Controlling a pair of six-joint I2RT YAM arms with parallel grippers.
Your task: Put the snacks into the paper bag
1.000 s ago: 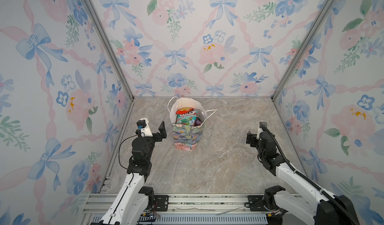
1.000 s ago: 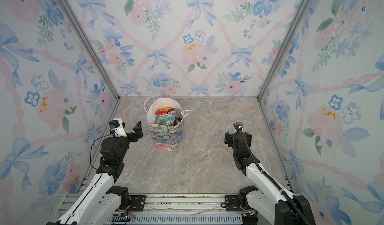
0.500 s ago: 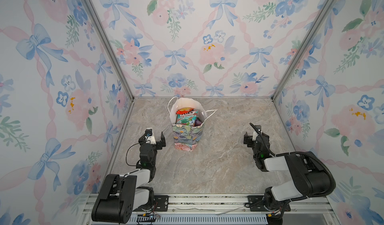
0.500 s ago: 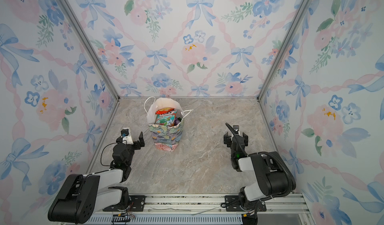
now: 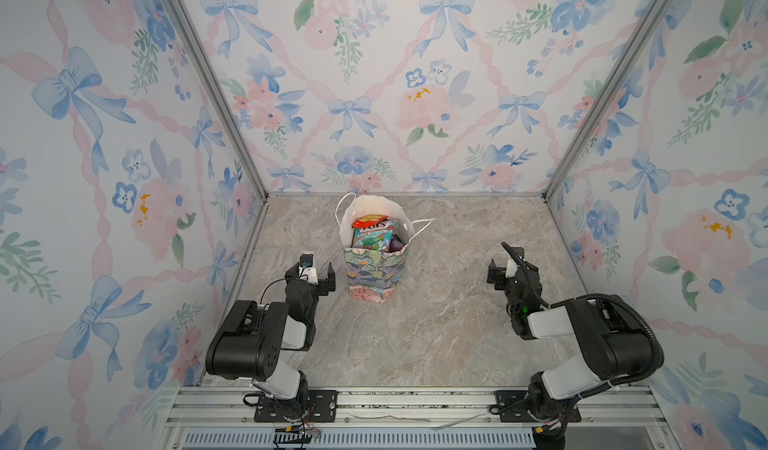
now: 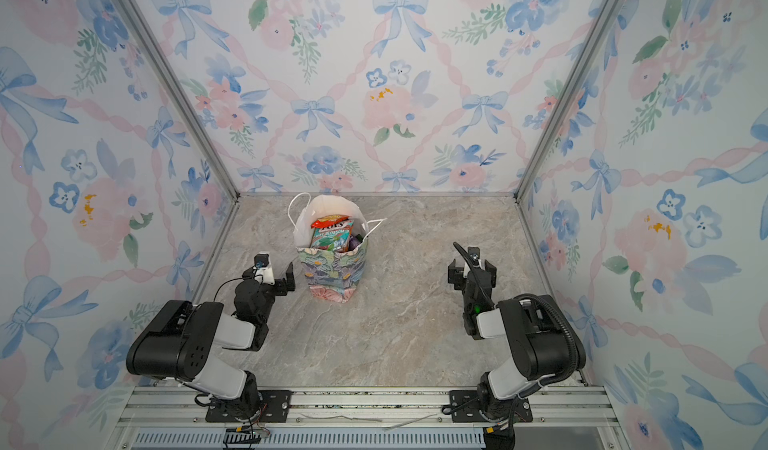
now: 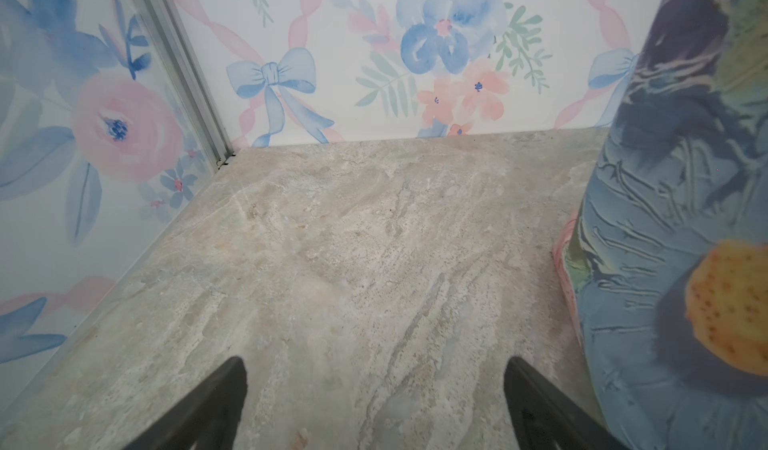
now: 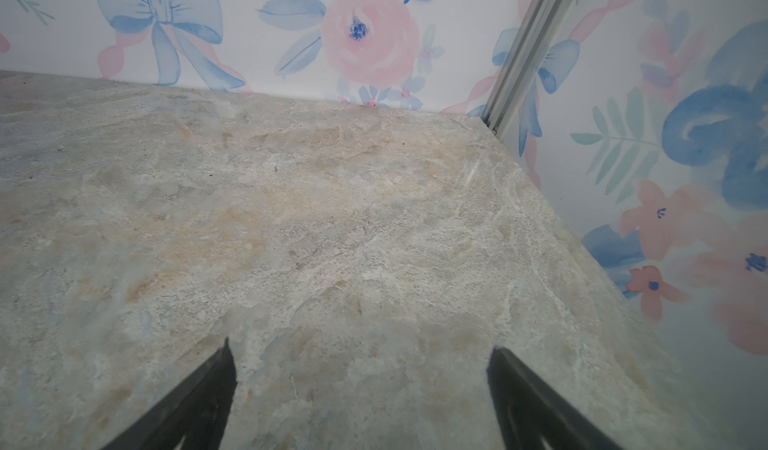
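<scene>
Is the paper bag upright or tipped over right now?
Upright. In both top views the paper bag stands on its base on the table, mouth open upward, with snacks visible inside.

Floral paper bag (image 5: 376, 273) stands upright, snacks (image 5: 371, 232) packed inside.

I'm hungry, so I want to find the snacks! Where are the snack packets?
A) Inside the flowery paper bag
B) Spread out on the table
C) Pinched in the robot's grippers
A: in a top view the snacks stand inside the open paper bag.
</scene>
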